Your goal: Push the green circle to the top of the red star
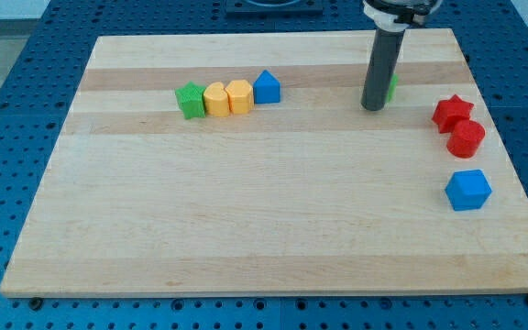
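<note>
The green circle (392, 88) is almost wholly hidden behind my rod; only a green sliver shows at the rod's right side, near the view's top right. My tip (372, 108) rests on the board at the circle's left, touching or nearly touching it. The red star (452, 112) lies to the right of and slightly below the tip, near the board's right edge.
A red cylinder (467, 138) touches the red star from below. A blue block (468, 190) lies further down. At upper left stands a row: green star (190, 100), yellow heart (215, 99), yellow block (239, 95), blue pentagon-like block (266, 87). The wooden board (246, 211) ends at blue pegboard.
</note>
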You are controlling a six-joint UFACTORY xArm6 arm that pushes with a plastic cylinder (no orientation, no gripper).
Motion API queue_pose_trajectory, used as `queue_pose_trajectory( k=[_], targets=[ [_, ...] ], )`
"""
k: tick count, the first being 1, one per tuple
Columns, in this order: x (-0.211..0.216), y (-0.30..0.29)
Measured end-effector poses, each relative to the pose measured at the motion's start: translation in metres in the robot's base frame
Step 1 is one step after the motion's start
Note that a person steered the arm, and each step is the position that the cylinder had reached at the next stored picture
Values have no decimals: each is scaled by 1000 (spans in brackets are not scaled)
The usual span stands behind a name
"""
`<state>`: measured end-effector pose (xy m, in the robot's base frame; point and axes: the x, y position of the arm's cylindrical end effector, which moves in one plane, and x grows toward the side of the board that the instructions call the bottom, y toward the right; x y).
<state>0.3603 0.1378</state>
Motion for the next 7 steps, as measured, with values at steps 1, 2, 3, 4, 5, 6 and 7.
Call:
queue_pose_trajectory(
  k=[1,2,3,4,5,6,7],
  targets=[
    [2,-2],
    [22,-26],
    [12,-26],
    [-28,-26],
    [-28,-26],
    [-28,-23],
    [-32,20]
  ],
)
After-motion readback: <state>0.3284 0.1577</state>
